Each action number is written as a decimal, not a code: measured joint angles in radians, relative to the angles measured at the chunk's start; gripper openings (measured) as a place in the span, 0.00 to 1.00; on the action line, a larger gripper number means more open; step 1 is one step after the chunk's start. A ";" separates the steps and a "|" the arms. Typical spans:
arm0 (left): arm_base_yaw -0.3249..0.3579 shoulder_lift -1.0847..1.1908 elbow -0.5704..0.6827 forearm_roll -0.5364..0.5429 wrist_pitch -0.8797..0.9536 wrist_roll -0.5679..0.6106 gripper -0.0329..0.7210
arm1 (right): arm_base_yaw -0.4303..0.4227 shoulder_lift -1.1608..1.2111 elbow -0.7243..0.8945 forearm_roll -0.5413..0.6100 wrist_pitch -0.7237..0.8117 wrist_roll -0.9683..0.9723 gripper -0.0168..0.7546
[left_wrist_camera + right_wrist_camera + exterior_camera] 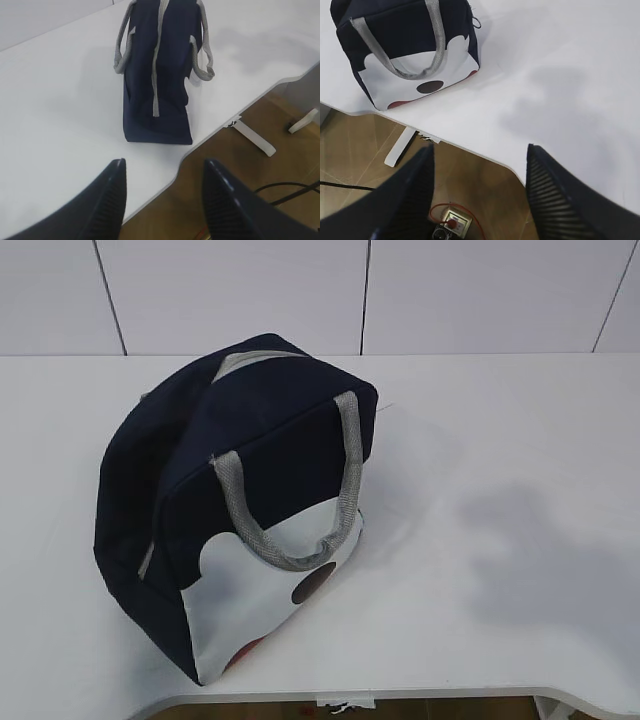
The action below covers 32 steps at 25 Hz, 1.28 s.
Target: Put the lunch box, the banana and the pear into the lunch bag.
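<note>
Both claws gape, empty — lunch bag (235,500) alone on table (500,440).

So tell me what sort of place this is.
Probably a lab or test room: a bare white desk by a plain panelled wall, with cables on the wood floor. Only the bag is out.

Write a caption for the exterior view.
Closed navy lunch bag with grey handles sits alone on the white table.

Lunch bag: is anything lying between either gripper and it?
Nothing visible does. The lunch bag stands alone on the white table, its zipper looking closed; bare tabletop lies between it and the left gripper and the right gripper.
</note>
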 joint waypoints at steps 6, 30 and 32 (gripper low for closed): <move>0.000 -0.161 0.136 -0.015 -0.005 0.016 0.53 | 0.000 -0.187 0.172 -0.029 0.004 0.000 0.61; 0.005 -0.305 0.447 -0.013 -0.155 0.037 0.53 | 0.000 -0.503 0.496 -0.132 -0.116 0.010 0.61; 0.031 -0.305 0.447 -0.015 -0.155 0.037 0.53 | 0.000 -0.503 0.497 -0.132 -0.116 0.012 0.61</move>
